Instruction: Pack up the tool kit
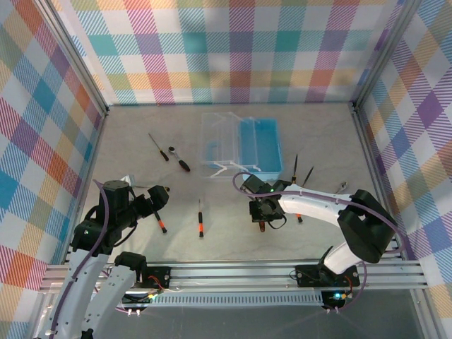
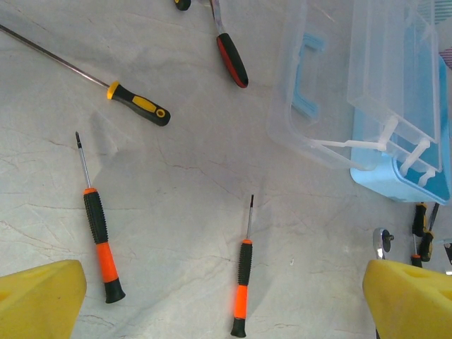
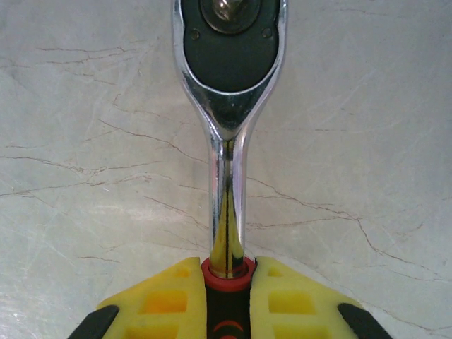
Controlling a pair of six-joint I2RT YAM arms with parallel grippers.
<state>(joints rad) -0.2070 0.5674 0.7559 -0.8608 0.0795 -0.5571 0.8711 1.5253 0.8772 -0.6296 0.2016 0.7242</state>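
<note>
Step in hand: picking up the ratchet (image 3: 227, 162), first leg of getting it into the box (image 1: 260, 145); whether it is clear of the table (image 3: 85, 141) yet, cannot tell.
Right gripper (image 3: 227, 296): clamped on the ratchet, yellow pads (image 3: 169, 304) pressed to either side of the black handle at its red collar.
Ratchet, place: near the box, off the edge that faces the arm bases.
Ratchet, long axis: runs straight out from the pads, handle inside the grip, chrome shank in the middle, round head at the far end pointing away from the gripper.
Left gripper (image 1: 157, 194): jaws wide apart, holding nothing, well apart from the box on its lid side.
Box: blue tray open, clear lid (image 1: 220, 141) swung flat beside it.
Screwdrivers, loose: two orange-and-black (image 2: 102, 247) (image 2: 241, 296) and two yellow-and-black ones (image 2: 138, 106), all on the lid side of the box; three more (image 1: 295, 168) on the side away from the lid.
Next move, as judged: raise the ratchet, carry it over the tray, turn it so shank and tray run the same way, and only then let go, keeping the head clear of the rim.
</note>
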